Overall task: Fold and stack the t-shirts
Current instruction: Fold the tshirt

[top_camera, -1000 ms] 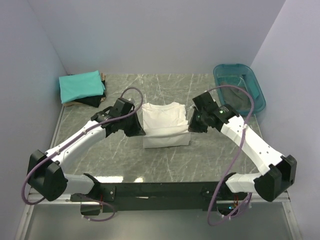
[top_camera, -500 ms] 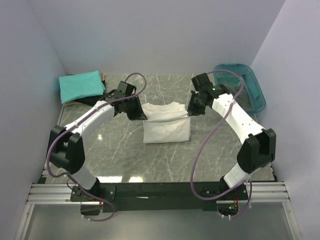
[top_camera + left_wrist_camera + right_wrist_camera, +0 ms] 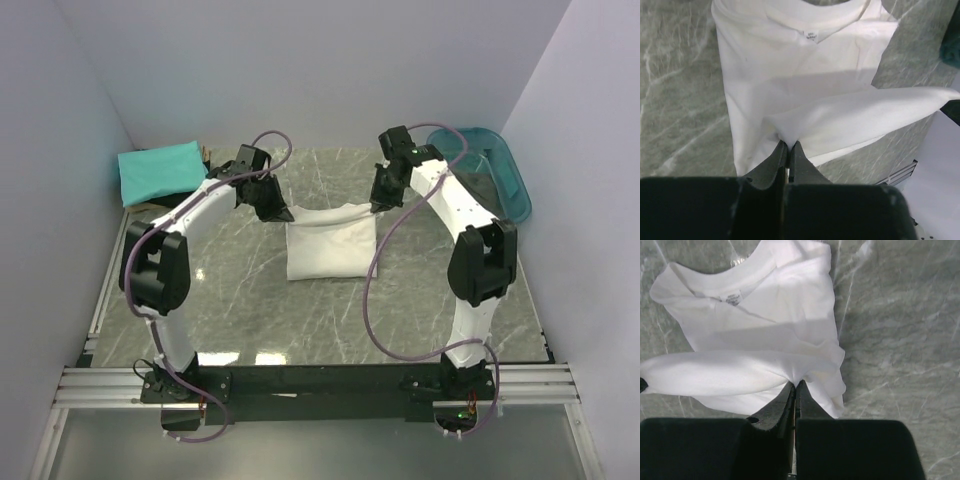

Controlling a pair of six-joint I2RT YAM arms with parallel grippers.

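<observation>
The white t-shirt point(image 3: 330, 252) lies folded near the middle of the table point(image 3: 330, 325); most of it rests flat as a rough rectangle, with the neck opening at its far end; a small neck label point(image 3: 811, 34) shows inside the collar in both wrist views. One layer of this shirt is raised off the rest and stretched as a band from one tool to the other; the band sags a little in the middle and throws a shadow on the cloth below it.

The left tool point(image 3: 278, 212) hangs over the left side of the white t-shirt, toward its far end; its fingers are pressed together with a pinch of the raised white layer between their tips; the left wrist view shows the fabric puckering into that pinch. The right tool point(image 3: 378, 205) hangs over the right side of the white t-shirt, also toward the far end; its fingers too are closed tight on the same raised layer, and the cloth gathers into creases where it enters them. The left arm point(image 3: 190, 215) and the right arm point(image 3: 455, 205) reach out on either side of the white t-shirt.

The teal t-shirt point(image 3: 160, 172) lies folded well to the left of the white t-shirt and farther back; it is apart from both tools. A translucent teal tub point(image 3: 503, 142) stands well to the right of the white t-shirt, also farther back; the right arm crosses in front of its left part.
</observation>
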